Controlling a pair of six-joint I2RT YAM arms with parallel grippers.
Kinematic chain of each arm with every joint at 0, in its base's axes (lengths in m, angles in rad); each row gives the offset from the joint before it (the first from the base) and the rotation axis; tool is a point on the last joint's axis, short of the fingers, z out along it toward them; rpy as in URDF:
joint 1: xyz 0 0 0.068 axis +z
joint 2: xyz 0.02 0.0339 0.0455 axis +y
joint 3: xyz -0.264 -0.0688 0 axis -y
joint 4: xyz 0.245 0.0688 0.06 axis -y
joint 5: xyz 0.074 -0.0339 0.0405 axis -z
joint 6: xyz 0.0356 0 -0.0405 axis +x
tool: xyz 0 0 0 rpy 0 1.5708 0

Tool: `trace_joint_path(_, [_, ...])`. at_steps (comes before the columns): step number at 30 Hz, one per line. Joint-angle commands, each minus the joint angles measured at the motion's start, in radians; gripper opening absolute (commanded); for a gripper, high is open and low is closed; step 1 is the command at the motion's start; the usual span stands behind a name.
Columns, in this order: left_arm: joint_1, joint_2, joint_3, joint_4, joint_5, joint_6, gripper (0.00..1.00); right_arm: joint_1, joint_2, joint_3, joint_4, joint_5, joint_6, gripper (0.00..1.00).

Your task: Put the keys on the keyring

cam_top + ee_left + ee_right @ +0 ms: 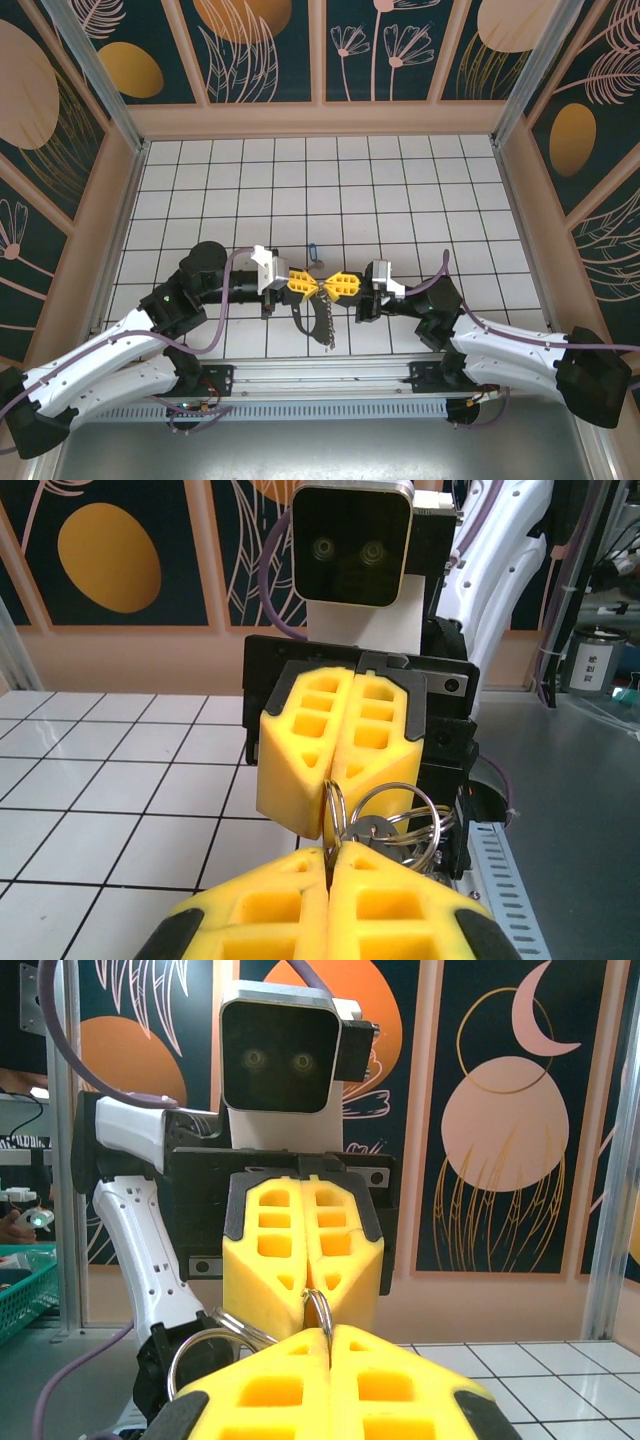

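Observation:
A silvery keyring (336, 802) is pinched edge-on between both grippers, which meet tip to tip above the tiles. My left gripper (310, 284) (330, 865) is shut on its near side. My right gripper (332, 285) (328, 1345) is shut on the same keyring (321, 1305) from the other side. More silvery rings (405, 815) and a round metal tag hang beside it. In the top view a dark strap and a chain (327, 325) dangle below the fingers. The key (315, 250), with its blue head, lies on the tiles just behind the grippers, untouched.
The white tiled floor (400, 190) is boxed in by tan walls with dark patterned panels. A metal rail (320, 375) with the arm bases runs along the near edge.

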Motion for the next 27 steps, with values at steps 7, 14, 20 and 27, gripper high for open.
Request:
trace_joint_path(7, [-0.001,0.012,0.044,-0.070,-0.103,0.063,0.00,0.012,-0.045,0.068,-0.209,0.021,-0.090,0.07])
trace_joint_path(14, [-0.001,0.041,0.096,-0.184,-0.123,0.118,0.00,0.016,-0.097,0.142,-0.463,0.082,-0.175,0.26])
trace_joint_path(20, [0.000,0.063,0.155,-0.298,-0.126,0.160,0.00,0.019,-0.127,0.222,-0.679,0.105,-0.260,0.29])
trace_joint_path(27, [-0.001,0.099,0.192,-0.399,-0.119,0.185,0.00,0.022,-0.122,0.284,-0.843,0.112,-0.319,0.30])
